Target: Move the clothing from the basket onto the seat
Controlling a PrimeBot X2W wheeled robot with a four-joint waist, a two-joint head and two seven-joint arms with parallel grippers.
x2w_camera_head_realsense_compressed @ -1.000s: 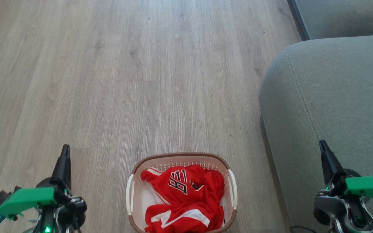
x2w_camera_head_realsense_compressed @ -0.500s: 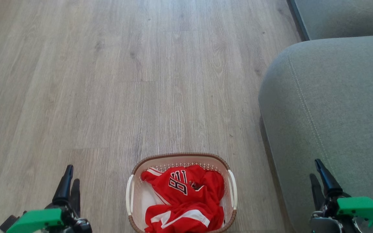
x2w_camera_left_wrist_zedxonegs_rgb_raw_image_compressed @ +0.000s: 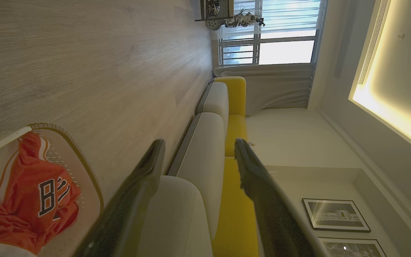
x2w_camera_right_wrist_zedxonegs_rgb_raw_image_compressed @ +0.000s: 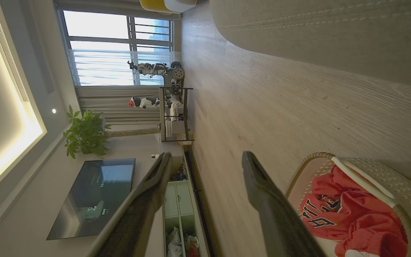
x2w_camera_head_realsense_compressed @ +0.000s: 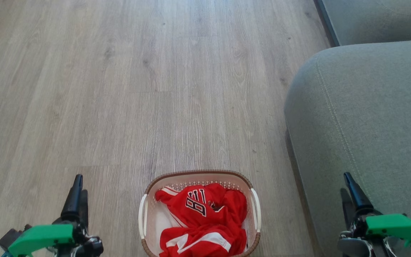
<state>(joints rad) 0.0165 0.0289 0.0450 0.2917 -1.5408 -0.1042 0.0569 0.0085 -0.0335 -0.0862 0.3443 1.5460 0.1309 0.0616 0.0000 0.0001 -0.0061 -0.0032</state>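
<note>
The white perforated basket [x2w_camera_head_realsense_compressed: 198, 174] with a brown rim stands on the floor at the bottom centre. Red clothing [x2w_camera_head_realsense_compressed: 202, 217] lies crumpled in it, a jersey with black-and-white lettering on top and a white-striped piece below. The grey-green seat [x2w_camera_head_realsense_compressed: 366, 114] is to the right of the basket. My left gripper [x2w_camera_head_realsense_compressed: 81, 185] hovers open to the left of the basket, empty. My right gripper [x2w_camera_head_realsense_compressed: 345, 184] is open and empty over the seat's front edge. The left wrist view shows my left gripper [x2w_camera_left_wrist_zedxonegs_rgb_raw_image_compressed: 199, 142], the basket [x2w_camera_left_wrist_zedxonegs_rgb_raw_image_compressed: 84, 167] and clothing [x2w_camera_left_wrist_zedxonegs_rgb_raw_image_compressed: 30, 189]. The right wrist view shows my right gripper [x2w_camera_right_wrist_zedxonegs_rgb_raw_image_compressed: 207, 155], the basket [x2w_camera_right_wrist_zedxonegs_rgb_raw_image_compressed: 380, 171] and clothing [x2w_camera_right_wrist_zedxonegs_rgb_raw_image_compressed: 348, 214].
Pale wood flooring [x2w_camera_head_realsense_compressed: 155, 89] stretches ahead and to the left. A second sofa cushion [x2w_camera_head_realsense_compressed: 376, 18] sits at the far right. Across the room stand a television [x2w_camera_right_wrist_zedxonegs_rgb_raw_image_compressed: 95, 196], a potted plant [x2w_camera_right_wrist_zedxonegs_rgb_raw_image_compressed: 84, 134] and a shelf rack [x2w_camera_right_wrist_zedxonegs_rgb_raw_image_compressed: 173, 114] by the window.
Both grippers have opened from shut and dropped lower in the head view. The basket and clothing have not moved.
</note>
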